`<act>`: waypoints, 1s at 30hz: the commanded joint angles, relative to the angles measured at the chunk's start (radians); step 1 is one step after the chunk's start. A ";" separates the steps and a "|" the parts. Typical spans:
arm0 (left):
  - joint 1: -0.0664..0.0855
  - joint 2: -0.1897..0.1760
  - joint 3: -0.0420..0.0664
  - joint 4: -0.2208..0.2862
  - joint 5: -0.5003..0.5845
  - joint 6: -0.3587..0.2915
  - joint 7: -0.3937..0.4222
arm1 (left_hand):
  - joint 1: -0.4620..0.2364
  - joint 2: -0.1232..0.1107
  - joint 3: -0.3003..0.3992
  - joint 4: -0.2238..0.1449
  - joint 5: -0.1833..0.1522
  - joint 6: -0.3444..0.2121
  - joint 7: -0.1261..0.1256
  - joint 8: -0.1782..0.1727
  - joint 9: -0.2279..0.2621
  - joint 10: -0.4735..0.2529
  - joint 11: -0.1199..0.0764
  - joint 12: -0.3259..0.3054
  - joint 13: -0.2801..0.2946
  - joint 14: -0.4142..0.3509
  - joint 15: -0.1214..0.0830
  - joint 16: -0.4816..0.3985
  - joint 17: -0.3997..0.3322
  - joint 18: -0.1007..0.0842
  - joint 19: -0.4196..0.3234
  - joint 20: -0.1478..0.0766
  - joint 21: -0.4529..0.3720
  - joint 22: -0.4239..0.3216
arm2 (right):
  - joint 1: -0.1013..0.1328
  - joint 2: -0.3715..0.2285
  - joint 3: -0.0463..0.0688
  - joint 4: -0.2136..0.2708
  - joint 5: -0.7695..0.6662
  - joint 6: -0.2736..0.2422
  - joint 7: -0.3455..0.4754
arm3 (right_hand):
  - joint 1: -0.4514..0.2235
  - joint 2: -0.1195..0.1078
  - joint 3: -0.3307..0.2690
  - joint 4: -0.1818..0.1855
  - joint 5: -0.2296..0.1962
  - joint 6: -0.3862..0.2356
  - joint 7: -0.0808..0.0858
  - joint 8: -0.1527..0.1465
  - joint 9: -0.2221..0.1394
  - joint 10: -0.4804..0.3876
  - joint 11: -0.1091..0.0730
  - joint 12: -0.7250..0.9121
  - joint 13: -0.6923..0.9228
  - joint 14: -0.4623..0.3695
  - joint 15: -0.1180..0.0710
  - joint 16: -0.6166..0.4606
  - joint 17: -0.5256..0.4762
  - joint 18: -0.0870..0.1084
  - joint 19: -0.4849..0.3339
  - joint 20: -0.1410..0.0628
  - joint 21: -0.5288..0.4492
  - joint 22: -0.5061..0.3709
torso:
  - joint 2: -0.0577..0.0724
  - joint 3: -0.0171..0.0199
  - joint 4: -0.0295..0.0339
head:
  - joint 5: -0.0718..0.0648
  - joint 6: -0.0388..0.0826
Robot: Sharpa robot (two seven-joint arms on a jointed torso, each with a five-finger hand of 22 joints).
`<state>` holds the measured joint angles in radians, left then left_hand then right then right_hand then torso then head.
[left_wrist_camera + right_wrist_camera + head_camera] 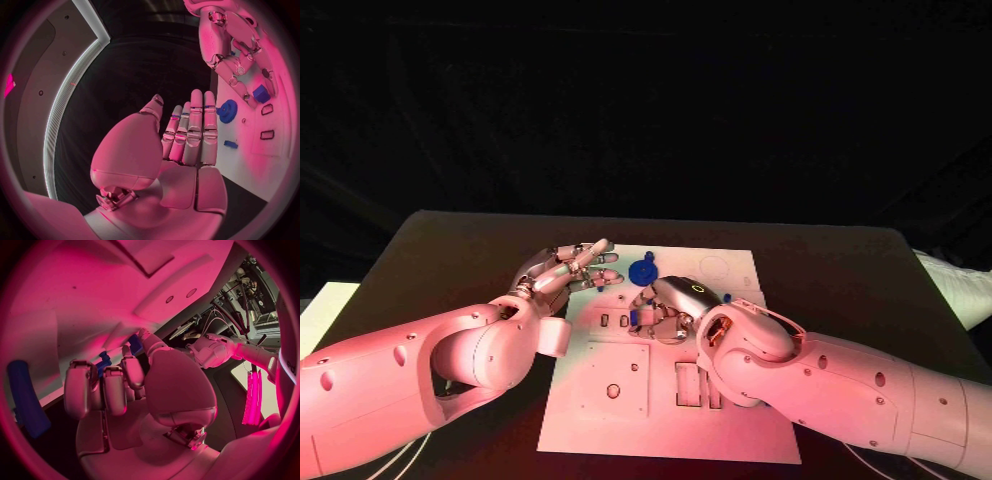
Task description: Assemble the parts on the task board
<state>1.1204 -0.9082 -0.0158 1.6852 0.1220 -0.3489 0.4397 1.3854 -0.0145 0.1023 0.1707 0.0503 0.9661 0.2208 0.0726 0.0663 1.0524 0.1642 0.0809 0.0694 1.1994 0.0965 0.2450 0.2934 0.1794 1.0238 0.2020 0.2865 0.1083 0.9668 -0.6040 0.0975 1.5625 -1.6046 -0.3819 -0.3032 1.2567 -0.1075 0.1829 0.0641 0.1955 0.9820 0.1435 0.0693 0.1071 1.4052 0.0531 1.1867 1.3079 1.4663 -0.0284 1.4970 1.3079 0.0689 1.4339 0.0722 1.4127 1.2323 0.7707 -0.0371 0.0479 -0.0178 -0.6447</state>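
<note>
The white task board (pixel 678 400) lies in the middle of the black table. A blue gear (pixel 642 270) rests on its far part, also seen as the blue gear (pixel 227 110). My left hand (pixel 568 268) hovers at the board's far left corner, just left of the gear, with its fingers (pixel 195 127) stretched out straight and nothing in them. My right hand (pixel 672 304) is bent down over the board's middle. Its fingertips (pixel 250 95) pinch a small blue block (pixel 261 93), which shows between the fingers as the blue block (pixel 103 363). Another small blue piece (pixel 230 144) lies on the board.
Rectangular slots (pixel 689 385) and round holes (pixel 613 391) are cut into the near half of the board. Black table (pixel 848 270) stretches on both sides. A pale object (pixel 956 285) lies at the table's right edge.
</note>
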 commanded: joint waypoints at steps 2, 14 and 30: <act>0.001 0.002 0.001 -0.004 0.001 0.021 -0.001 | 0.004 0.009 0.002 -0.008 0.001 -0.003 0.005 -0.005 0.000 -0.002 -0.001 -0.007 0.001 0.000 0.000 0.002 0.005 0.004 0.001 0.004 -0.001 -0.001 | -0.006 -0.017 0.000 0.010 0.018 -0.082 0.043 | -0.005 -0.017 -0.024 0.008 -0.005 -0.015 0.000 -0.006 0.000 -0.002 0.002 0.007 0.023 0.079 0.006 0.003 0.149 -0.004 0.004 0.007 0.001 0.010 | 0.000 0.0012 0.0010 | 0.001 -0.003; 0.002 0.010 0.001 -0.071 -0.146 0.098 -0.124 | -0.004 0.010 0.008 -0.016 0.007 0.038 -0.055 0.000 0.001 0.222 -0.086 0.101 0.061 0.308 -0.099 0.584 0.495 0.004 0.244 -0.094 0.205 0.102 | 0.024 -0.121 0.015 0.083 0.234 -0.095 0.317 | 0.005 -0.014 -0.077 0.033 -0.025 -0.038 0.007 -0.003 -0.003 0.005 0.009 0.033 0.038 0.084 0.013 0.018 0.173 -0.008 0.011 0.014 0.011 0.029 | -0.009 0.0119 -0.0096 | 0.013 -0.001; 0.103 0.018 0.002 -0.126 -0.805 0.325 -0.770 | -0.163 -0.008 -0.128 0.103 0.002 0.079 -0.149 0.328 0.221 0.182 -0.163 1.037 0.904 0.371 -0.152 1.326 1.277 -0.088 0.368 -0.154 1.010 0.981 | 0.100 -0.349 0.039 0.147 0.631 -0.090 0.473 | 0.042 0.041 -0.085 0.031 -0.036 -0.020 0.003 0.004 0.003 -0.007 0.005 0.018 0.025 0.077 0.010 -0.002 0.147 -0.004 0.006 0.012 0.003 0.013 | -0.030 0.0348 -0.0385 | 0.067 -0.015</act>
<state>1.2189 -0.8945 -0.0134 1.5581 -0.4339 -0.1316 -0.1040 1.2260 -0.0185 -0.0224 0.2683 0.0531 1.0510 0.0764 0.3906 0.2770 1.2266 0.0010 1.1091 0.9648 1.4660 -0.0525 1.5678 1.3081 0.1028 1.3904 0.0531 1.2896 1.0819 1.0667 -0.9522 0.1364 1.7118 -1.0856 -0.4613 0.1139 1.3006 -0.0766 0.1021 0.0980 0.1533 0.9539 0.1462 0.0671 0.1093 1.4035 0.0583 1.2100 1.3080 1.4665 -0.0212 1.4978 1.3076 0.0690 1.4429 0.0810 1.4175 1.2466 0.7437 -0.0084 0.0173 0.0405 -0.6578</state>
